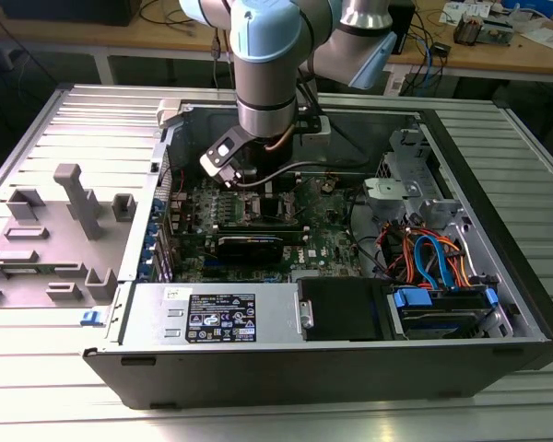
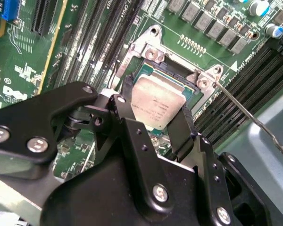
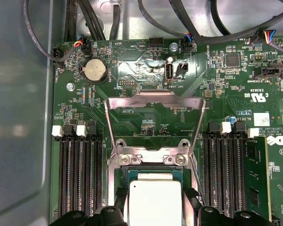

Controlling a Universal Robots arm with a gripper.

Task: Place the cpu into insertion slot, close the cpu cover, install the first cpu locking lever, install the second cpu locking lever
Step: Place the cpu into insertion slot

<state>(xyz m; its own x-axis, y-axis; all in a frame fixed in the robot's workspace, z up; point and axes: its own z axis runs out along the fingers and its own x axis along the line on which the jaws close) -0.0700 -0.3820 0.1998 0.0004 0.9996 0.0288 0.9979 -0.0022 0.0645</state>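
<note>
Step 1 in hand: claw [image 2: 155, 109] pinching cpu [image 2: 158, 102] over insertion slot [image 2: 177, 74]; seated? can't tell. cpu cover [image 3: 155, 100] open. Imo needs square alignment w/ slot rim.

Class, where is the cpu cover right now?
In the first wrist view the cpu cover is swung open from its hinge at the edge of the insertion slot, between two banks of memory slots, leaving the cpu uncovered.
</note>
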